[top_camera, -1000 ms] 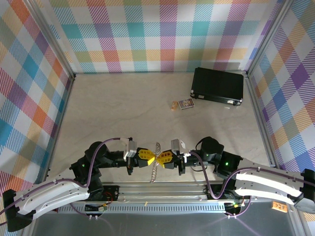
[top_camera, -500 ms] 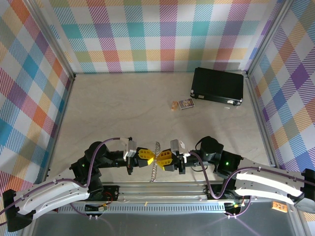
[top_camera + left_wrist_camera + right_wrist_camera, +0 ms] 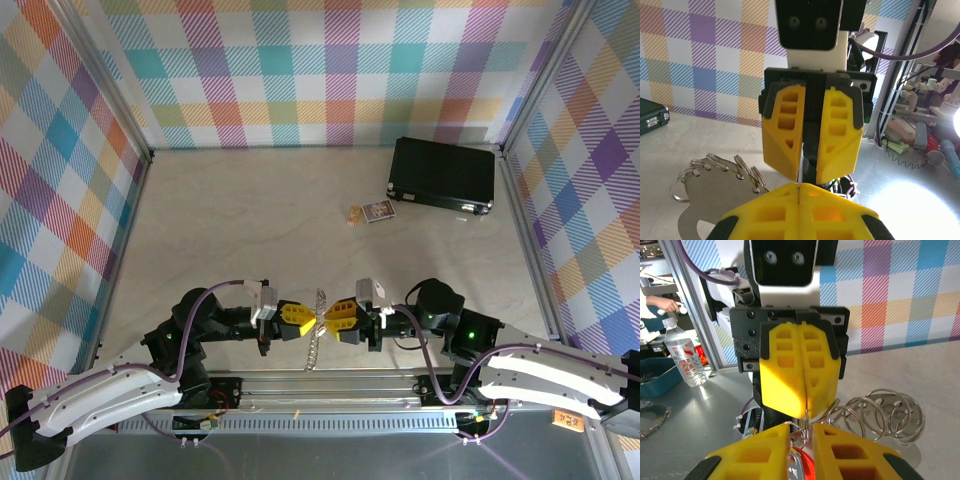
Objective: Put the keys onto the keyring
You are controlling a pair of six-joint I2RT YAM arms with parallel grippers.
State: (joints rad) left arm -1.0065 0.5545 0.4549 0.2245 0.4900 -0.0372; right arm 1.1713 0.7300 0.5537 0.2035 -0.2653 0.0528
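Pinching keyring (image 3: 314, 346), left end effector (image 3: 309, 322) closed; right end effector (image 3: 328, 320) slightly parted; key (image 3: 807, 467) mostly hidden.

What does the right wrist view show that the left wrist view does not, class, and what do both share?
Right wrist view: the red-headed key sits low between the fingers of the right gripper, whose jaws stand slightly apart. A water bottle stands off to the left.
Left wrist view: the black case lies on the table at the left edge.
Both: the wire coils of the keyring, and the left gripper shut on one ring wire, tip to tip with the right gripper.
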